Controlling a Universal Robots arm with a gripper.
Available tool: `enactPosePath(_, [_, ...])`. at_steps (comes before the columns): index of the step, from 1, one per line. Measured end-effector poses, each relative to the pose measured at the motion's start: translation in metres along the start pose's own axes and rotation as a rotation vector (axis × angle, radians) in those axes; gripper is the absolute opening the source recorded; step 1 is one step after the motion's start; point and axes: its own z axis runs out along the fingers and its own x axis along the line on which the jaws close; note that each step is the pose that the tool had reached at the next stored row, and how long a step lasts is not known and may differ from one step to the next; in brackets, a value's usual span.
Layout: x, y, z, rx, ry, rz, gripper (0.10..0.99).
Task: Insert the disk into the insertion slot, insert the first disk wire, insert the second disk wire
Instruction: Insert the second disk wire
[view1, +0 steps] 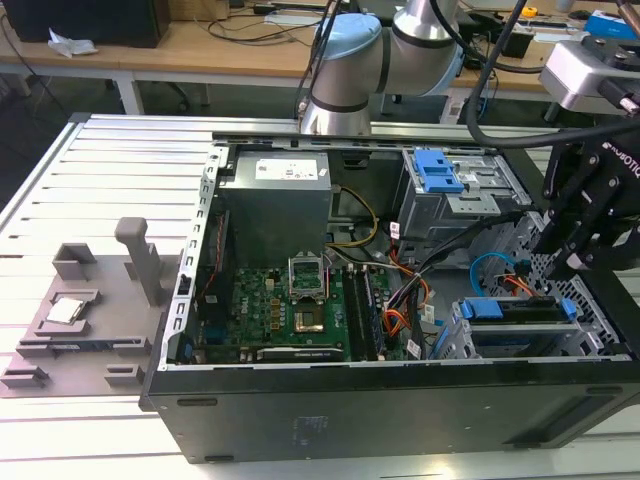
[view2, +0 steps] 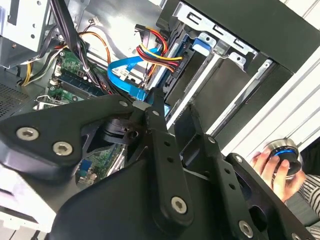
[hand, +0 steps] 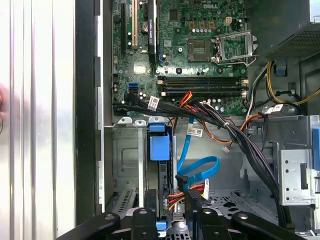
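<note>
— Ribbed metal table (view1: 100, 170), wooden benches (view1: 200, 45) behind it. Where is the disk on all that?

— The disk (view1: 520, 312) sits inside the insertion slot (view1: 457, 338), low on the exterior view's right, in the near corner of the open computer case (view1: 400, 410). The blue of its carrier shows at both ends.

— And your fingers?

— My gripper (view2: 174, 104) hangs just above the disk's back edge. My fingers (view2: 161, 135) are spread, with a gap between the tips and nothing clamped in it. In the second wrist view I can see the cage's rail through that gap.

— What's nearest them?

— A blue cable (view2: 122, 75). It loops, and its end lies just beside one of my fingertips. I can't tell whether they touch, or whether that end is plugged in. A bundle of red, yellow and black wires (view2: 155, 52) runs to the disk's edge right next to it.

— Further out?

— The green motherboard (view1: 300, 300) fills the middle of the case. In the exterior view a grey power box (view1: 275, 205) sits above it, and a taller bay with a blue latch (view1: 440, 170) stands toward the upper right. On the exterior view's left a grey tray (view1: 120, 320) lies on the table, right up beside the case. In the second wrist view a person's hand (view2: 267, 167) rests on a round knob (view2: 284, 150) outside the case.
</note>
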Motion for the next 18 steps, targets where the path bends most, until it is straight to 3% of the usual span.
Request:
enactPosePath(4, [0.0,0.0001,0.0,0.0,0.0004,-0.009,0.361])
enactPosePath(11, [0.0,0.0001,0.0,0.0,0.0095,-0.195,0.361])
enactPosePath(15, [0.0,0.0015,0.0002,0.0,0.0094,-0.195,0.361])
enactPosePath(18, [0.0002,0.0093,0.0005,0.0,0.0095,-0.195,0.361])
